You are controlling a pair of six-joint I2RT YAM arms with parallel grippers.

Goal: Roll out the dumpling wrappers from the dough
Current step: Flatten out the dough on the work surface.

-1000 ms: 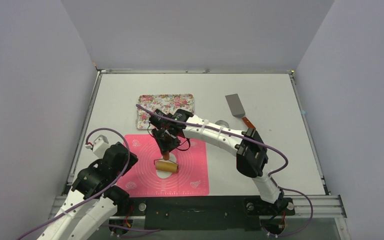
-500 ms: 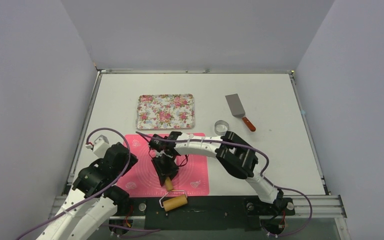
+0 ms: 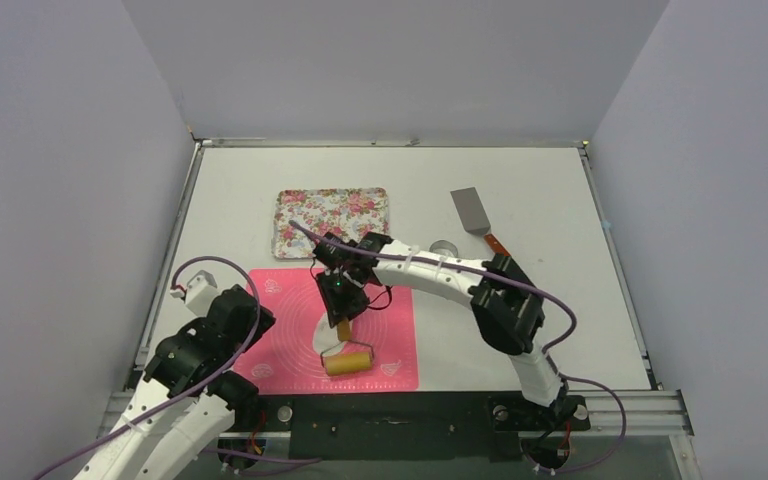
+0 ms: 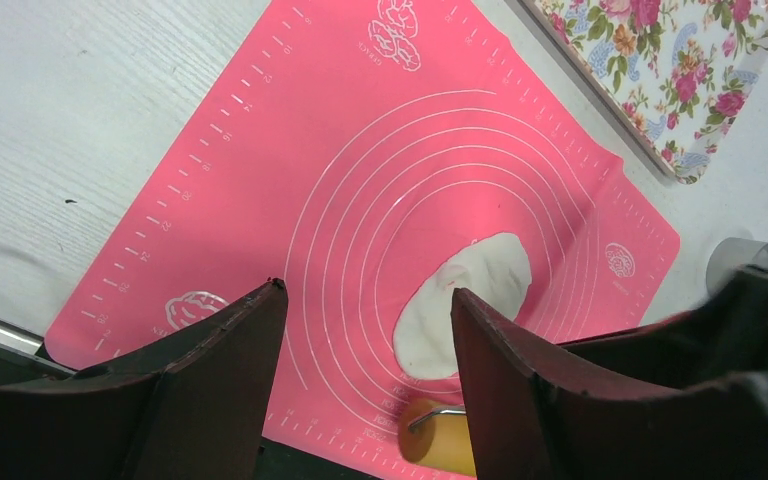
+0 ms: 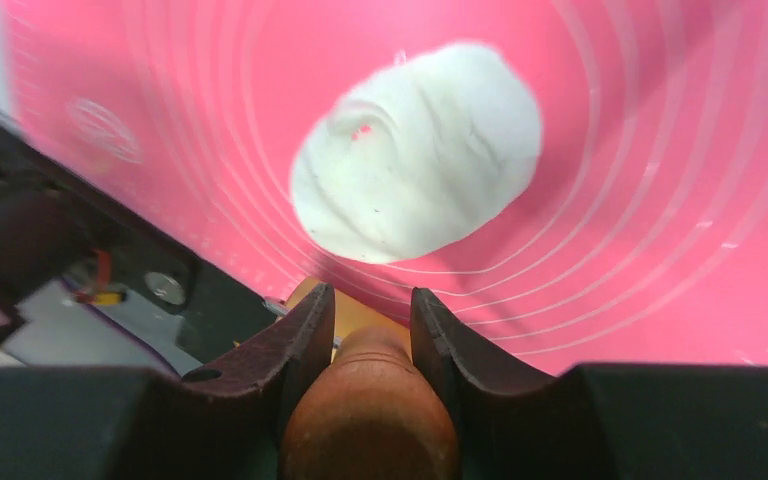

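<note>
Your right tool (image 5: 372,320) is partly closed, both fingers (image 5: 300,340) clamped on the brown wooden handle (image 5: 370,420) of the rolling pin (image 3: 348,360). From above, this arm reaches in from the right over the middle of the pink mat (image 3: 280,345), with the tool pointing down and toward the near edge. The pin's pale roller lies crosswise on the near part of the mat, just to the near side of the dough (image 3: 327,333).

The dough is one flat white piece, more oval than round, lying inside the printed rings at the centre of the mat. Its surface shows faint creases and one small spot where the pink comes through. In the left wrist view its near end looks to be touching, or almost touching, the roller; you cannot tell which.

Your left tool (image 4: 368,296) is wide open and holds nothing. It hangs above the near left part of the mat, and its camera sees the dough between the fingers.

On the counter (image 3: 560,300) beyond the mat sits the flowered tray (image 3: 330,215). To the right of that are a metal ring cutter (image 4: 745,262) and a spatula (image 3: 472,212), well apart from the dough.
</note>
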